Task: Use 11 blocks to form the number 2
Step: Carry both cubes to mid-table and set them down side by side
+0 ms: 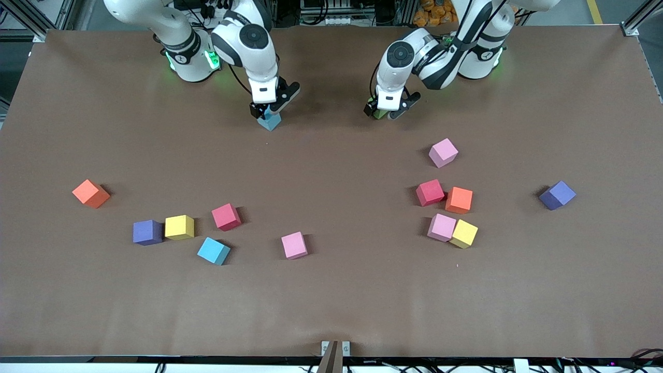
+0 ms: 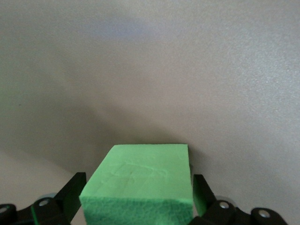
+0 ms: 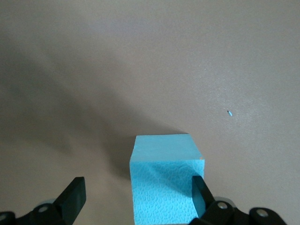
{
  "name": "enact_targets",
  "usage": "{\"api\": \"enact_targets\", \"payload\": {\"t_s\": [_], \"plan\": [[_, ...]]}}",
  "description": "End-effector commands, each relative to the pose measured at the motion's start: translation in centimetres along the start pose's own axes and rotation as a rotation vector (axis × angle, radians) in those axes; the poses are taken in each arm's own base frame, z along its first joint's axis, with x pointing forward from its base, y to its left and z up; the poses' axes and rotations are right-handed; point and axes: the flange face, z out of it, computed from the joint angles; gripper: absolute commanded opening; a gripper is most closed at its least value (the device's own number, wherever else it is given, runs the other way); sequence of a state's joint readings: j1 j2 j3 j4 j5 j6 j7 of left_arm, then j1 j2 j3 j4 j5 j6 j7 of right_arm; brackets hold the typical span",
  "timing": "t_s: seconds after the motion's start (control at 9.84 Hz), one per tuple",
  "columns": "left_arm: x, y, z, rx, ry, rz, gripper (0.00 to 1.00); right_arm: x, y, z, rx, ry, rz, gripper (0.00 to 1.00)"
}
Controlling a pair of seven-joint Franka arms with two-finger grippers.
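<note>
Left gripper [image 2: 136,206] jaws open around green block [image 2: 140,185]; right gripper [image 3: 136,201] jaws wide around blue block [image 3: 164,178] on counter [image 1: 331,290]. I judge foam light, squashy: grip gently.

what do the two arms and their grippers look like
Both arms are glossy white with rounded shells, black joint bands and a round dark cap on the wrist joint. Green light glows at each base, and black cables run along the upper links. The left gripper and right gripper have white bodies and black fingers; silver screw heads sit at the finger bases.
</note>
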State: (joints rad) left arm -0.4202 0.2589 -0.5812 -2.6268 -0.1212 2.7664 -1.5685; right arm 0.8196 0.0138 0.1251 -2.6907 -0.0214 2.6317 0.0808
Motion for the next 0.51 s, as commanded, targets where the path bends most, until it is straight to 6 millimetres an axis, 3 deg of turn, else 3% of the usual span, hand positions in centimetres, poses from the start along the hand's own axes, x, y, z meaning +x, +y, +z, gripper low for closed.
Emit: {"api": "enact_targets", "payload": {"t_s": [0.0,0.2,0.3,0.41], "plan": [[-0.3,0.3,-0.2,-0.021,-0.007,-0.011,0.87,-0.2,0.0,0.6,-0.006,0.015,-0.008,1.0],[-0.1,0.6,-0.5,-0.031,-0.008,-0.015,0.2,-0.1,0.4,0.6,-0.023,0.018,-0.03,1.0],[-0.1,1.2,-1.0,-0.044,-0.013,-0.031,0.01,-0.1,0.5,0.5,-0.025,0.019,-0.04,1.0],[-0.2,2.1,-1.9,-0.069,-0.016,-0.096,0.0,-0.1,0.8,0.5,-0.025,0.019,-0.068,1.0]]}}
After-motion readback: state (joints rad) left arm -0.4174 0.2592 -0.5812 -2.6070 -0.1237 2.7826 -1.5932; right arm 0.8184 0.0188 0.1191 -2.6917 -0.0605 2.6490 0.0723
